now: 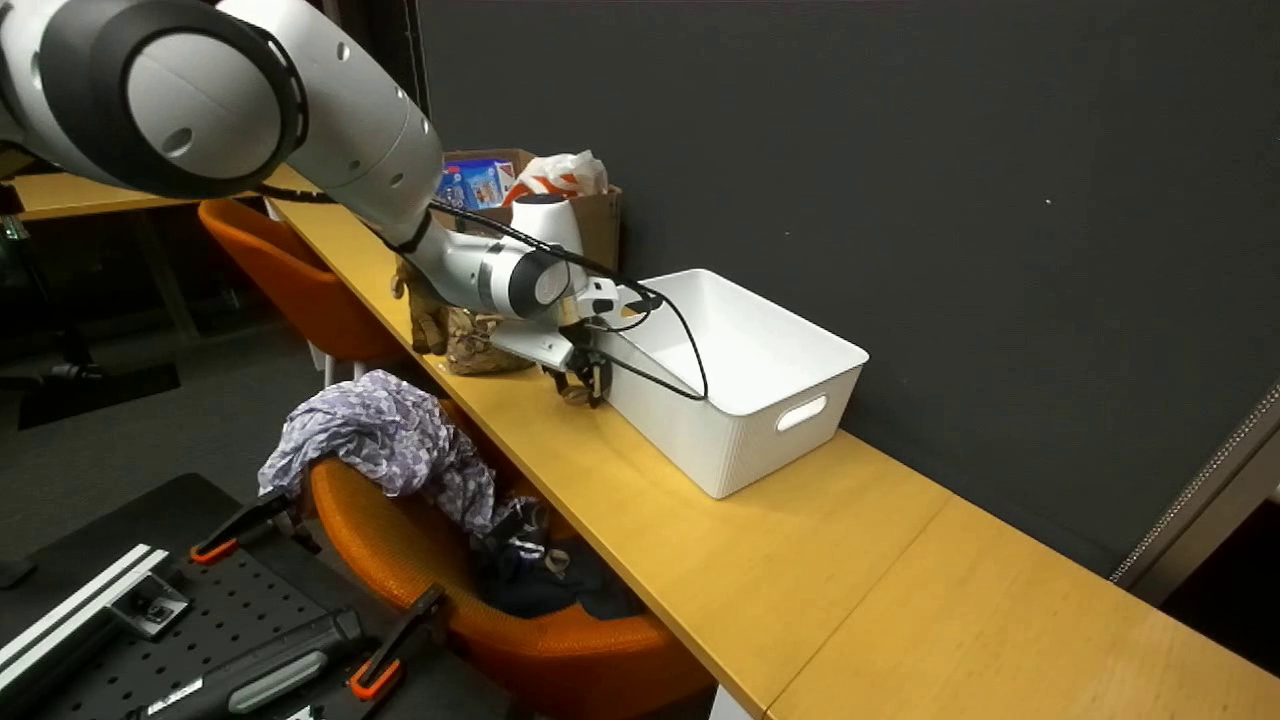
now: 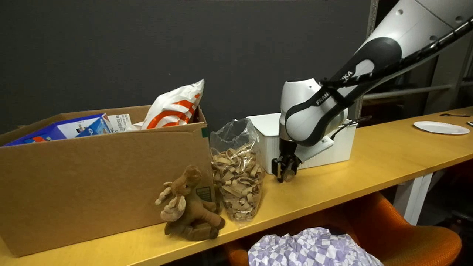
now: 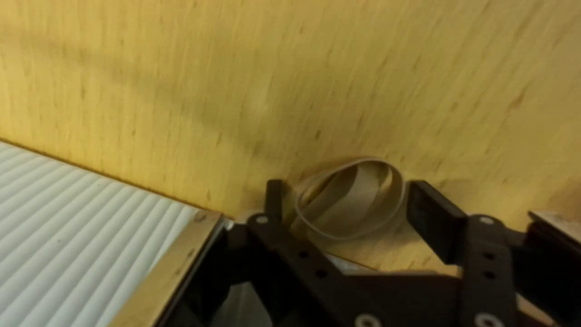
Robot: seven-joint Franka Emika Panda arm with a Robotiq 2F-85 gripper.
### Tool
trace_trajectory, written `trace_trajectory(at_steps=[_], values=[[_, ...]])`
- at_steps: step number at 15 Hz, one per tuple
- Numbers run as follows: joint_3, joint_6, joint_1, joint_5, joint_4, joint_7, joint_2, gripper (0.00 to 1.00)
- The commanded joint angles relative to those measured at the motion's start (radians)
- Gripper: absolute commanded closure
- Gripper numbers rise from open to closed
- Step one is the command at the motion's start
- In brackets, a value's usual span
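Note:
In the wrist view, the black fingers of my gripper [image 3: 346, 193] stand apart, one on each side of a tan loop like a wide rubber band [image 3: 352, 200]. The loop rests low over the wooden table; its edge comes close to the right finger, and I cannot tell whether they touch. Both exterior views place the gripper [image 2: 283, 170] just above the table, beside the long wall of a white ribbed bin [image 1: 765, 450]. A clear bag of similar tan bands [image 2: 240, 184] stands upright near the gripper.
A brown moose toy [image 2: 196, 218] sits by the bag, in front of a filled cardboard box [image 2: 107, 188]. A dark wall [image 1: 900, 200] runs behind the table. Farther along lies a white plate [image 2: 441, 128]. Orange chairs [image 1: 400, 540] stand at the table's front edge.

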Motion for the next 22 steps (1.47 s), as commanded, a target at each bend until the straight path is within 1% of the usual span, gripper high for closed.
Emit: trace_trajectory(at_steps=[1, 2, 7, 9, 10, 12, 14, 15, 17, 18, 19, 22], values=[[-0.011, -0.024, 0.007, -0.01, 0.059, -0.019, 0.037, 0.55], [-0.011, -0.022, 0.009, -0.01, 0.058, -0.02, 0.035, 0.6], [-0.019, -0.014, 0.014, -0.009, 0.026, -0.005, 0.003, 0.99], [-0.021, -0.025, 0.028, -0.008, -0.024, 0.012, -0.046, 1.0], [-0.011, -0.047, 0.035, 0.0, -0.081, 0.018, -0.102, 1.0], [-0.014, -0.097, 0.065, -0.003, -0.182, 0.048, -0.209, 0.99], [-0.007, -0.165, 0.082, -0.005, -0.227, 0.061, -0.286, 0.99], [-0.008, -0.18, 0.094, -0.011, -0.253, 0.073, -0.332, 0.99], [-0.02, -0.165, 0.126, -0.049, -0.292, 0.093, -0.421, 0.99], [-0.022, -0.132, 0.138, -0.077, -0.307, 0.087, -0.463, 0.99], [-0.025, -0.133, 0.152, -0.11, -0.313, 0.092, -0.505, 0.99], [-0.015, -0.163, 0.2, -0.23, -0.286, 0.106, -0.605, 0.99]])
